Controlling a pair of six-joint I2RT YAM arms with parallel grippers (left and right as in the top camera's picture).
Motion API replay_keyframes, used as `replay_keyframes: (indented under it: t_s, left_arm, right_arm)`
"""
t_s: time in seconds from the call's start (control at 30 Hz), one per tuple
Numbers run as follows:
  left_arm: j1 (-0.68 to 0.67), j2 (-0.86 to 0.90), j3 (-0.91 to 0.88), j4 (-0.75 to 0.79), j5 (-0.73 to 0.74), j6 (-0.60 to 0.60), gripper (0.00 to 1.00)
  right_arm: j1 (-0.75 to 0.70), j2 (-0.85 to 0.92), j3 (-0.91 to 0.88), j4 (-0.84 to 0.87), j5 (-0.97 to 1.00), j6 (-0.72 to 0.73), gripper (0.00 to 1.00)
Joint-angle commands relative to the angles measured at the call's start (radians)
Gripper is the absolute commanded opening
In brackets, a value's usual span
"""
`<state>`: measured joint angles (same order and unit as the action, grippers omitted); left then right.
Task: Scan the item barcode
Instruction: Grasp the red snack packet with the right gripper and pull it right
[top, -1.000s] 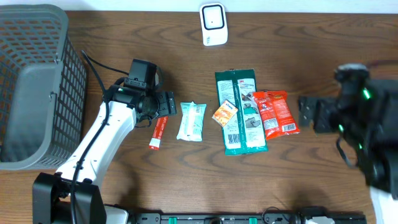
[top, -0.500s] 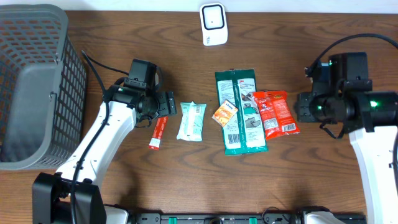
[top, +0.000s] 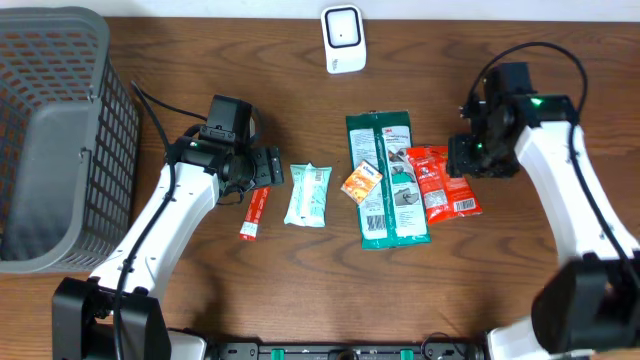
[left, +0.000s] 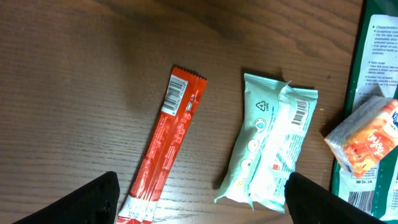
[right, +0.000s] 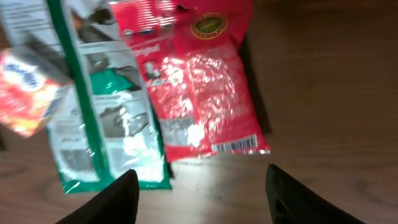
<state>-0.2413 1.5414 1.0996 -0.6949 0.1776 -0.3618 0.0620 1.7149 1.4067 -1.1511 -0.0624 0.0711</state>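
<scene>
Hovering with the right gripper (right: 199, 186) partway open and empty well above the red snack pouch (right: 199, 81), flat on the table (top: 300, 290) against the green 3M pack (top: 385, 180), barcode (right: 235, 145) face up, well apart from the white scanner (top: 341, 38); left gripper (left: 202, 186) spread wide over the red stick sachet (left: 163, 143), holding nothing. Could pinch the green pack's edge along with the pouch (touching there, both glossy), or skid off the flat film and crumple the barcode. Swung in from the table's right side within the last second; no shift in the left gripper or the items.
</scene>
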Motion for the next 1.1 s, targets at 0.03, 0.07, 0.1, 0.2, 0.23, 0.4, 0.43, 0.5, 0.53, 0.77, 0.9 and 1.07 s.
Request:
replay_keyframes:
  t_s: [0.03,0.07,0.1,0.2,0.23,0.4,0.43,0.5,0.53,0.77,0.9,1.07]
  left_arm:
    - [0.003,0.001,0.011,0.0,-0.006,0.01,0.86]
    - [0.003,0.001,0.011,0.0,-0.006,0.01,0.86]
    - [0.003,0.001,0.011,0.0,-0.006,0.01,0.86]
    - [0.003,0.001,0.011,0.0,-0.006,0.01,0.86]
    - [0.003,0.001,0.011,0.0,-0.006,0.01,0.86]
    - [0.003,0.001,0.011,0.0,-0.006,0.01,0.86]
    - [0.003,0.001,0.011,0.0,-0.006,0.01,0.86]
    - [0.003,0.001,0.011,0.0,-0.006,0.01,0.86]
    - [0.003,0.001,0.011,0.0,-0.006,0.01,0.86]
    - [0.003,0.001,0.011,0.0,-0.006,0.01,0.86]
    - [0.003,0.001,0.011,0.0,-0.006,0.009,0.86]
    - [0.003,0.001,0.011,0.0,-0.006,0.01,0.86]
  right_arm:
    - [-0.026,0.11,-0.005,0.018,0.009,-0.002,0.6]
    - [-0.031,0.126,-0.005,0.022,0.009,-0.002,0.59]
    - [-0.049,0.166,-0.005,0.037,0.009,-0.008,0.58]
    - [-0.078,0.191,-0.005,0.057,0.008,-0.027,0.57]
    - [-0.085,0.192,-0.005,0.063,0.008,-0.036,0.57]
    - [-0.107,0.192,-0.005,0.085,-0.011,-0.075,0.56]
    - [-0.109,0.193,-0.005,0.086,-0.04,-0.104,0.56]
    - [-0.113,0.193,-0.005,0.089,-0.105,-0.15,0.56]
    - [-0.116,0.193,-0.005,0.089,-0.146,-0.171,0.56]
    - [-0.12,0.193,-0.012,0.129,-0.202,-0.181,0.54]
    - [-0.111,0.193,-0.013,0.195,-0.245,-0.181,0.54]
    - [-0.08,0.195,-0.013,0.237,-0.288,-0.181,0.54]
